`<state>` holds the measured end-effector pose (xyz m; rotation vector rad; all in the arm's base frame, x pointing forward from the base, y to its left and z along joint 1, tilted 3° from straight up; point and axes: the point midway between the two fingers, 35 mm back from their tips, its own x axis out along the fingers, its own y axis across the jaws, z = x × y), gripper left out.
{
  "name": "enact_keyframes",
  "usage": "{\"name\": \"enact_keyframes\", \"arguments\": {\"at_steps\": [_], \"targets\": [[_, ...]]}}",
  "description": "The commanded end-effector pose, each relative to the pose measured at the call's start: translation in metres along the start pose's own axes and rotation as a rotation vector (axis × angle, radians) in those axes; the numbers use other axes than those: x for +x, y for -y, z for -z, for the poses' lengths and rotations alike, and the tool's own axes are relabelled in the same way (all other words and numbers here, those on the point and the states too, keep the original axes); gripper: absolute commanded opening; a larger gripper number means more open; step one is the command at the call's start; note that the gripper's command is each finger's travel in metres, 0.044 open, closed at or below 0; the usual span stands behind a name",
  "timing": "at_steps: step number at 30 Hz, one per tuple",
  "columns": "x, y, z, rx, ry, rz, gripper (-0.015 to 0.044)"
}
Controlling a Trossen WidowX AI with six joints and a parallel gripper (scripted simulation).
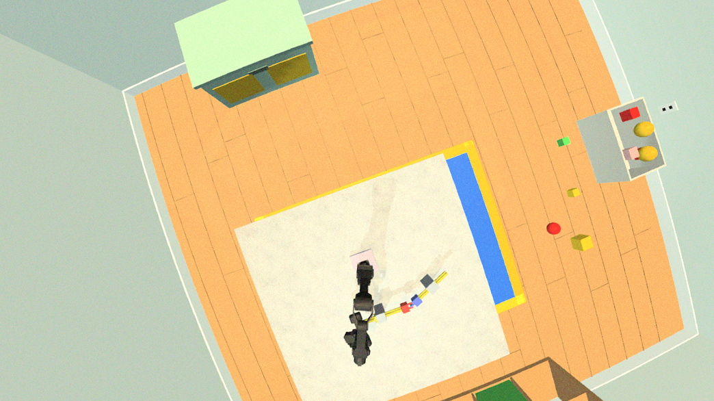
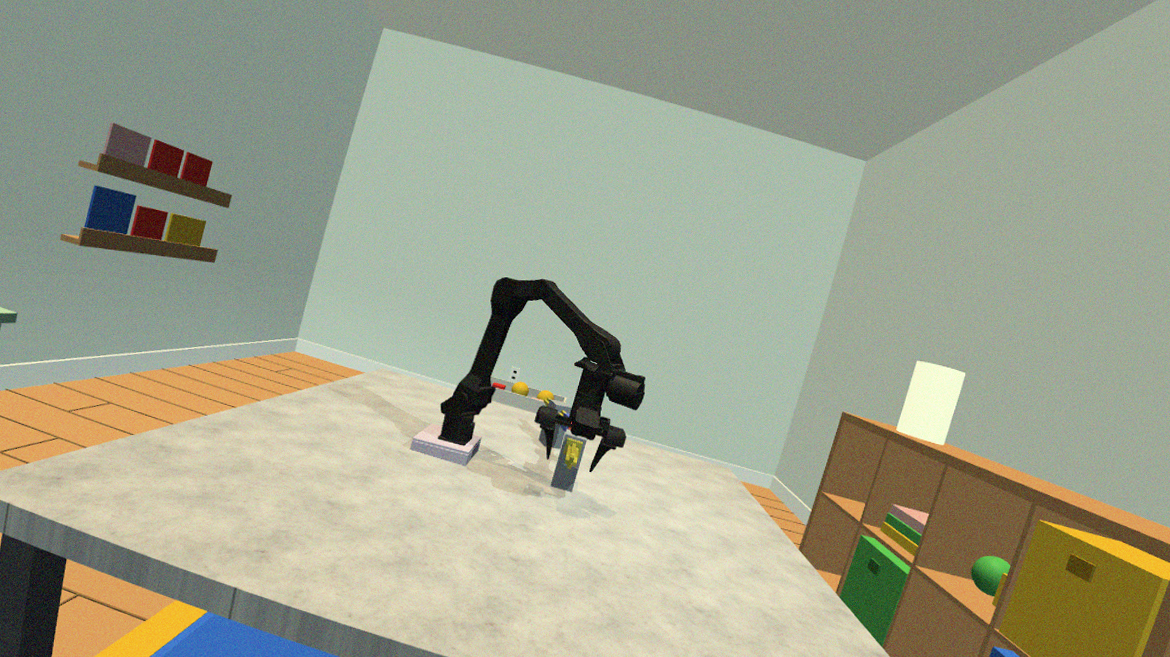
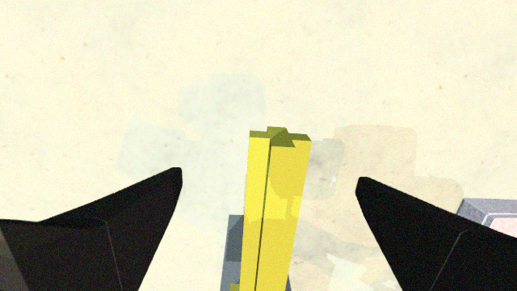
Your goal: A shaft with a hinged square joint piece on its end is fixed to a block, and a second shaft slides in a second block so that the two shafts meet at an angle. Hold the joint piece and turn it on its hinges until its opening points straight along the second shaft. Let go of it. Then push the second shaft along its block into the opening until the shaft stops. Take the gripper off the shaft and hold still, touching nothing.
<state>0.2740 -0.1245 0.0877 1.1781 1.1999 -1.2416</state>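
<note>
The yellow second shaft (image 1: 393, 311) (image 2: 573, 451) (image 3: 276, 182) runs through its grey block (image 1: 378, 310) (image 2: 562, 479) (image 3: 233, 242). Its inner end meets the red joint piece (image 1: 406, 307) in the top view; how deep it sits inside is too small to tell. A blue part (image 1: 416, 300) sits beside the red one, on the end of the first shaft (image 1: 441, 276), which is fixed to the other block (image 1: 427, 280). My gripper (image 2: 570, 463) (image 3: 271, 180) is open, with one finger on each side of the second shaft's outer end and a gap on both sides. The top view hides its fingertips under the arm.
The arm's pink base (image 1: 361, 256) (image 2: 445, 444) stands on the pale table (image 1: 288, 276) (image 2: 336, 529), to the right in the wrist view. A shelf unit (image 1: 548, 363) (image 2: 936, 542), a green cabinet (image 1: 243, 29) and an open toy box (image 1: 604, 148) stand away from the table.
</note>
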Motion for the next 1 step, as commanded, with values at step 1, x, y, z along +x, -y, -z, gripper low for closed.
{"name": "enact_keyframes", "arguments": {"at_steps": [1], "targets": [[-0.0091,-0.0005,-0.0005,0.003,0.004,-0.01,0.044]]}}
